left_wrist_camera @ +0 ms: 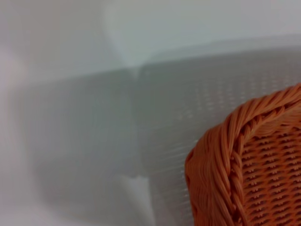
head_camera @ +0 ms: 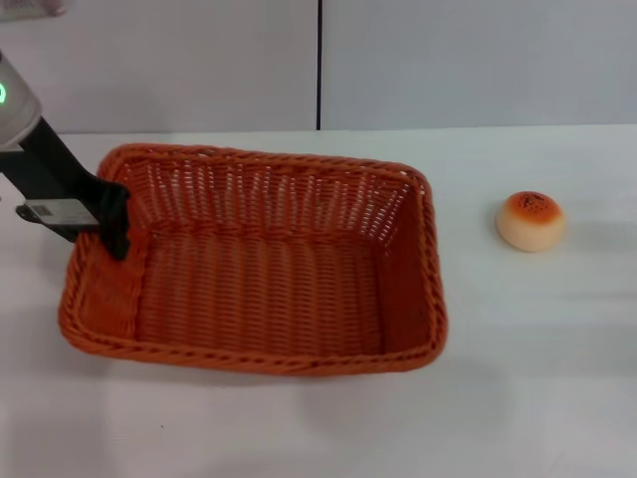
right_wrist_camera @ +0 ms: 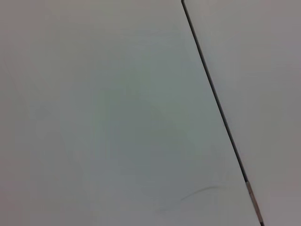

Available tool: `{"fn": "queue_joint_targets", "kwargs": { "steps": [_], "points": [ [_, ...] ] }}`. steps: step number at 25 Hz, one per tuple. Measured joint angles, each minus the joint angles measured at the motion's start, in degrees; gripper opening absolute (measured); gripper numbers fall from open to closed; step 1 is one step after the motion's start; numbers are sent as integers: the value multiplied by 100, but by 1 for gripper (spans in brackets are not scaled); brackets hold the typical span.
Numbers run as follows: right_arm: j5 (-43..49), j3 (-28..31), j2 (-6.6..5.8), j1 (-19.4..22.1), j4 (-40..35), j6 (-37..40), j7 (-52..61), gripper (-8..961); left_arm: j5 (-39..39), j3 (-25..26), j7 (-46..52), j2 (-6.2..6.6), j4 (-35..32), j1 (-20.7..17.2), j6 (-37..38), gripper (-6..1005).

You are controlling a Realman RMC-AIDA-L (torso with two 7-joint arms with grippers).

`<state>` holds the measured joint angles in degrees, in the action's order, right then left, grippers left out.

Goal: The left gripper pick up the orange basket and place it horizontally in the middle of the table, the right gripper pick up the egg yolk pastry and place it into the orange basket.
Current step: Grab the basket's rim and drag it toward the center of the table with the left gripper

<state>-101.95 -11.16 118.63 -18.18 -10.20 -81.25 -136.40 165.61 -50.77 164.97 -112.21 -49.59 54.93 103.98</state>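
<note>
White table (head_camera: 557,378), grey wall panels behind. Orange basket (head_camera: 259,269) sits roughly mid-table, long side across, open side up. Left gripper (head_camera: 111,221) at basket's left end wall, fingers pinching the rim there. Egg yolk pastry (head_camera: 530,220) on table, well apart to basket's right. Right gripper not in view; its wrist cam shows only panels. Step looks like basket placement, near done. Next: left lets go and backs off, then right arm goes for pastry.
</note>
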Motion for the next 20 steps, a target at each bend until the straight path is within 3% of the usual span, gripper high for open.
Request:
{"fn": "queue_joint_targets", "kwargs": {
  "steps": [2, 5, 7, 20],
  "points": [
    [0, 0, -1, 5, 0, 9, 0, 603, 0, 0, 0, 0, 0, 0, 0, 129],
    [0, 0, -3, 8, 0, 12, 0, 603, -5, -33, -2, -204, -132, -1, 78, 128],
    [0, 0, -4, 8, 0, 13, 0, 603, -8, -68, -17, -246, -157, -1, 83, 127],
    [0, 0, -7, 6, 0, 15, 0, 603, -54, -138, -74, -326, -313, -65, -34, 127]
  ]
}}
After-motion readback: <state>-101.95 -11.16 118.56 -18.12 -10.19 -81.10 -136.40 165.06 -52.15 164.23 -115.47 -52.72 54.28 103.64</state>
